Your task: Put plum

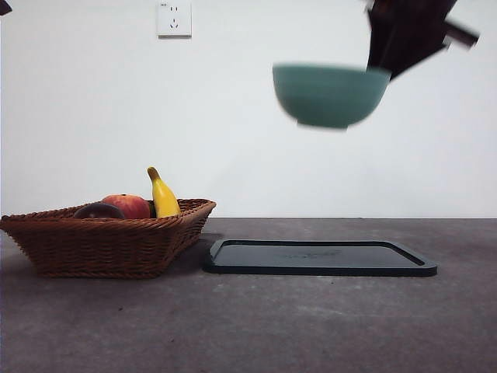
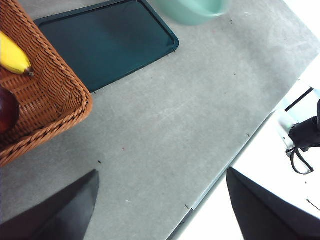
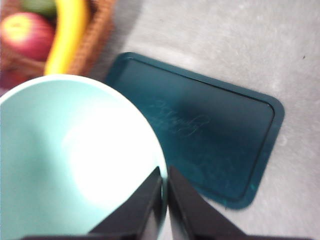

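One basket point(image 1: 109, 245), one tray point(image 1: 320, 258), one bowl point(image 1: 330, 95), one banana point(image 1: 162, 195), one plum point(image 1: 99, 211), one peach point(image 1: 128, 205), two pincers: left point(image 2: 160, 200), right point(image 3: 165, 190).

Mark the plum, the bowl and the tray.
plum point(image 1: 99, 210), front view, its dark top above the basket rim.
bowl point(image 1: 329, 95), front view, its outer wall, in the air.
tray point(image 1: 320, 256), front view, its bare floor.
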{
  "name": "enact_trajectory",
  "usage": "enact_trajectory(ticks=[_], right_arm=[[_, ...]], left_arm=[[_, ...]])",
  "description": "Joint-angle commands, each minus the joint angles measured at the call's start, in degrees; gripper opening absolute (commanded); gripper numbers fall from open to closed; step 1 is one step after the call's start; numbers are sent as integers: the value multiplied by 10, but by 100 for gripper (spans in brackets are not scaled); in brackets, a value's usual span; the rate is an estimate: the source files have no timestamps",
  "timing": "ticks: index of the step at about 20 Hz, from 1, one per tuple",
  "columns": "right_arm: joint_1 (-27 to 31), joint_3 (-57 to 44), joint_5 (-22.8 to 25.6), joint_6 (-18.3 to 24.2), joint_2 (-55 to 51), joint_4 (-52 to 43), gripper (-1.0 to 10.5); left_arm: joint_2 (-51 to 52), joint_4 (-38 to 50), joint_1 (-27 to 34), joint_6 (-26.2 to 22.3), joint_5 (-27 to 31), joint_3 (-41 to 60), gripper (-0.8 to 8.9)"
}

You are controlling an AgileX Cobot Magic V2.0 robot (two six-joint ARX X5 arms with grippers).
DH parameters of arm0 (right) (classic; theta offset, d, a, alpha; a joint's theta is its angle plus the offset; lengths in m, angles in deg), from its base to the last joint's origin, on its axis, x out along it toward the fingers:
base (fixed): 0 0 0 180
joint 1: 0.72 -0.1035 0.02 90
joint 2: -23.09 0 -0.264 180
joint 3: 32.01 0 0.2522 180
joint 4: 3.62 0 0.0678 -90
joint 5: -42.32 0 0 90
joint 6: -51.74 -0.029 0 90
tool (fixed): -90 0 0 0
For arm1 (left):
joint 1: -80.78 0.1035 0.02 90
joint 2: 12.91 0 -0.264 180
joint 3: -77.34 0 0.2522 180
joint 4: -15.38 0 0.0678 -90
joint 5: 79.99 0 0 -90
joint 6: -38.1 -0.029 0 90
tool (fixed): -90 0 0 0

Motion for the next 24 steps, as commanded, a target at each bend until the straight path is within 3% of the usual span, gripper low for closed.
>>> enact_trajectory(ticks=[1, 10, 16, 24], right_arm=[[-14, 5, 0, 12, -29, 20, 8], [-98, -177, 0, -2, -108, -49, 8], [-131, -309, 2, -40, -95, -180, 8], [-141, -342, 17, -44, -33, -228, 8]], left_arm=[[-5, 4, -2, -3, -2, -6, 402], [-5, 3, -2, -3, -2, -6, 402], [-5, 2, -2, -3, -2, -6, 402], [-5, 2, -2, -3, -2, -6, 402]])
